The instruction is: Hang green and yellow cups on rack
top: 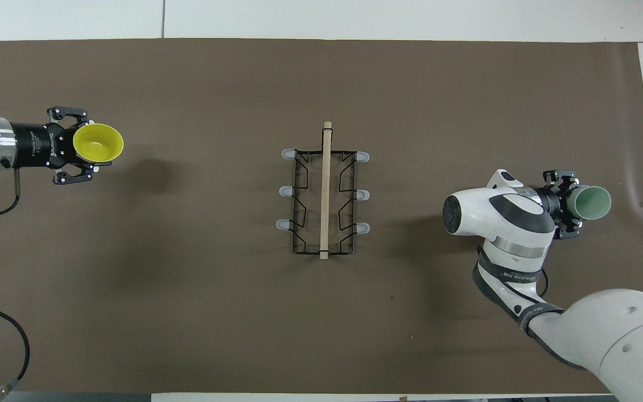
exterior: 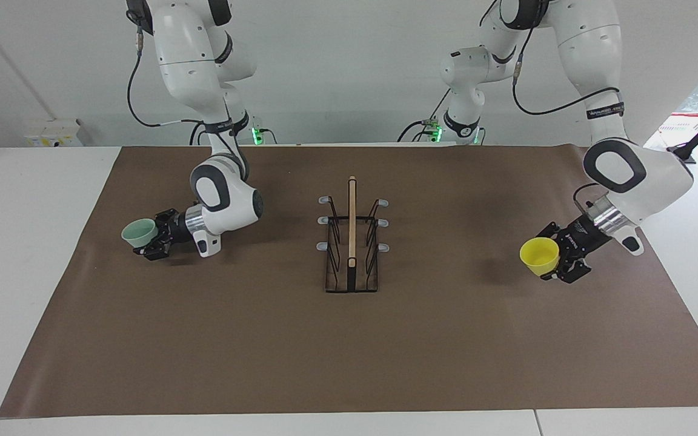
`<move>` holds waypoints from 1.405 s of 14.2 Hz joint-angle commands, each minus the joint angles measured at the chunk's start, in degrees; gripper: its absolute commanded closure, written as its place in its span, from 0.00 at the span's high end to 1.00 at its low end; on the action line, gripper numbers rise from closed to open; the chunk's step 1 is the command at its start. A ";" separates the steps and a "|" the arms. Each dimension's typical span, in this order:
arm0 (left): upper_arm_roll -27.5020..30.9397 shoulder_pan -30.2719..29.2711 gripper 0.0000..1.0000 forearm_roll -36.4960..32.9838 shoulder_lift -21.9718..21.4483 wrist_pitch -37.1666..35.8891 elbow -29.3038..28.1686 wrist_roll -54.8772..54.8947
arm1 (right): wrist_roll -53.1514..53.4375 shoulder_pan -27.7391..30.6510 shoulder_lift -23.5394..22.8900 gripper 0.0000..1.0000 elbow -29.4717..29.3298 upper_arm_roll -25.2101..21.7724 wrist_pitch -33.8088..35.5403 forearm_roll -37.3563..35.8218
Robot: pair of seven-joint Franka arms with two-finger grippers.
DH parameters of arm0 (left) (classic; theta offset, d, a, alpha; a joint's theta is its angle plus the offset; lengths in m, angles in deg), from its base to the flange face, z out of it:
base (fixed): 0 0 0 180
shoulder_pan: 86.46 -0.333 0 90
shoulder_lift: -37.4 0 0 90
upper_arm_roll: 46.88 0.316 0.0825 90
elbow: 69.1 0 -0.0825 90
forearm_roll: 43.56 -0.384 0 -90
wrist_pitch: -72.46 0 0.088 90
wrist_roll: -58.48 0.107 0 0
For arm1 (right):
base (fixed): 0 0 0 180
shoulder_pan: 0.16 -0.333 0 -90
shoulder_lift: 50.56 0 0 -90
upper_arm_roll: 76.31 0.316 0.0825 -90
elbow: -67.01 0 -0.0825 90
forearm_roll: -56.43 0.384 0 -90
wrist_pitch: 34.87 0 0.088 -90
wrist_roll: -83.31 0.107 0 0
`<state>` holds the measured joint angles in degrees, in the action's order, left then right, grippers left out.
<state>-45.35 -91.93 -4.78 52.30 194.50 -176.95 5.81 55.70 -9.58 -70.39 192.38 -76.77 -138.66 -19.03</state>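
Two cups held off mat (exterior: pixel 385 363). Left gripper (exterior: pixel 558 257) clenched on yellow cup (exterior: pixel 539 256), raised over left arm's end. Right gripper (exterior: pixel 154 239) clenched on green cup (exterior: pixel 139 233), raised over right arm's end. Rack (exterior: pixel 352 242) at mat centre, prongs bare.

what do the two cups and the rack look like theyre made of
Yellow cup and green cup: probably plastic, smooth, evenly coloured thin walls. Rack: thin black wire, likely coated metal, a pale wood-coloured centre bar and grey rounded prong tips, perhaps rubber.

White wall (exterior: pixel 337 72), white table (exterior: pixel 28 242) w/ brown mat (exterior: pixel 349 351)
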 commanded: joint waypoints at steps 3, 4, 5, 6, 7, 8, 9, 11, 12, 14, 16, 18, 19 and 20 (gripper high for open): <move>0.75 5.28 0.00 -11.58 -8.39 -5.83 -0.44 -1.21 | -1.21 4.05 1.89 0.00 -7.85 0.37 -0.62 8.64; 0.75 7.65 0.00 -14.41 -9.88 -7.16 -0.43 -2.86 | -3.05 5.54 2.94 0.00 -8.56 0.37 -1.84 9.97; 0.75 10.28 0.00 -17.22 -10.77 -7.61 -0.17 -4.53 | -6.20 7.73 4.61 0.00 -9.52 0.37 -4.03 12.33; 0.66 12.92 0.00 -20.73 -11.73 -8.05 0.00 -4.99 | -9.19 10.54 5.84 0.00 -11.36 0.37 -5.53 17.22; 0.66 15.64 0.00 -23.64 -12.44 -9.79 0.01 -5.42 | -10.43 13.44 6.46 0.00 -13.64 0.37 -6.50 24.23; 0.66 18.28 0.00 -25.93 -12.71 -11.11 0.01 -7.08 | -10.62 14.95 7.51 0.00 -14.88 0.37 -6.86 30.83; 0.57 21.70 0.00 -29.78 -12.80 -10.86 0.01 -11.36 | -10.80 15.57 8.39 0.00 -15.33 0.28 -6.78 36.73; 0.48 28.30 0.00 -38.40 -12.80 -9.81 0.09 -20.86 | -12.20 16.28 9.02 0.00 -15.16 0.28 -6.77 41.95; 0.48 31.81 0.00 -42.00 -12.80 -9.72 0.09 -25.51 | -11.68 16.37 8.93 0.00 -15.33 0.28 -7.04 45.45; 0.48 37.88 0.00 -51.48 -12.10 -8.67 0.01 -36.31 | -13.95 16.80 9.19 0.00 -15.33 0.28 -7.65 51.10; 0.40 41.85 0.00 -59.23 -11.66 -8.14 -0.17 -45.47 | -15.80 16.02 11.38 0.00 -14.98 0.46 -5.82 52.33; 0.48 45.10 0.00 -64.86 -9.99 -9.10 -0.52 -50.40 | -15.72 13.57 14.98 0.00 -15.41 0.99 0.22 58.12; 0.40 46.51 0.00 -67.32 -9.20 -9.80 -0.61 -52.95 | -15.72 12.77 16.56 0.00 -16.29 0.99 3.65 61.54; 0.40 47.74 0.00 -69.26 -8.41 -11.55 -0.70 -54.81 | -15.98 12.85 18.40 0.00 -16.39 0.99 4.47 65.23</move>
<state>-45.93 -46.90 -69.82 42.22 184.89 -177.41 -44.87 41.38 3.69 -56.75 175.91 -76.17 -137.70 40.51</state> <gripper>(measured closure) 0.348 0.326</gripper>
